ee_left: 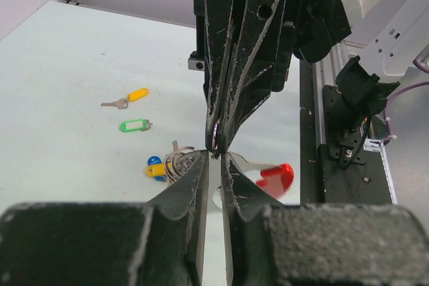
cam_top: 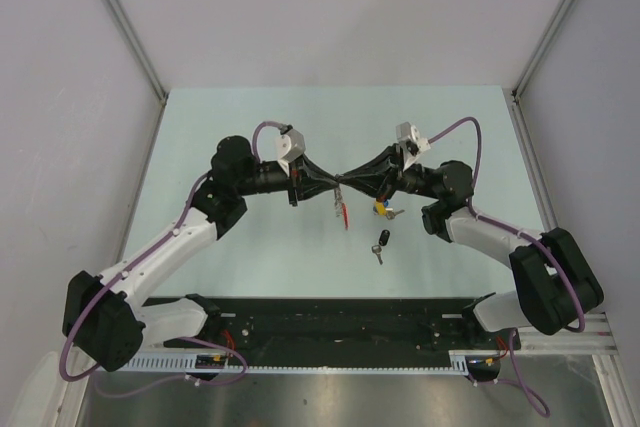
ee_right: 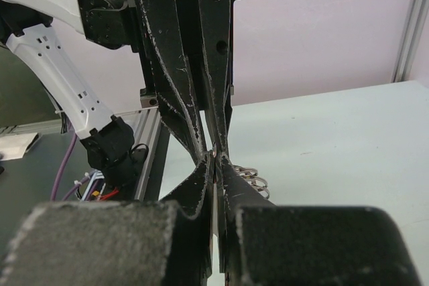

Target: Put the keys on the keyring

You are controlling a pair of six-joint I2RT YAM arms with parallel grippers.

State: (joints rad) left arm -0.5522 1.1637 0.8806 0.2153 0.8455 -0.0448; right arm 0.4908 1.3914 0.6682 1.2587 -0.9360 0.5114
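My two grippers meet tip to tip above the middle of the table. The keyring point(ee_left: 216, 137) shows as a thin metal loop at that meeting point. Its red tag point(ee_left: 278, 177) hangs just below and also shows from above point(cam_top: 346, 215). My right gripper point(ee_left: 218, 144) comes in from the right, shut on the loop. My left gripper point(ee_left: 216, 157) has its jaws drawn to a narrow slit, pinching the same loop. The black key point(cam_top: 382, 242) lies alone on the table. On the table also lie a blue-and-yellow key point(ee_left: 155, 167), a green key point(ee_left: 134, 125) and a yellow key point(ee_left: 131, 96).
A bunch of metal rings point(ee_left: 177, 162) hangs from the held loop, also seen behind my right fingers point(ee_right: 253, 177). The black base rail point(cam_top: 330, 322) runs along the near edge. Grey walls enclose the pale table point(cam_top: 250, 127) on three sides.
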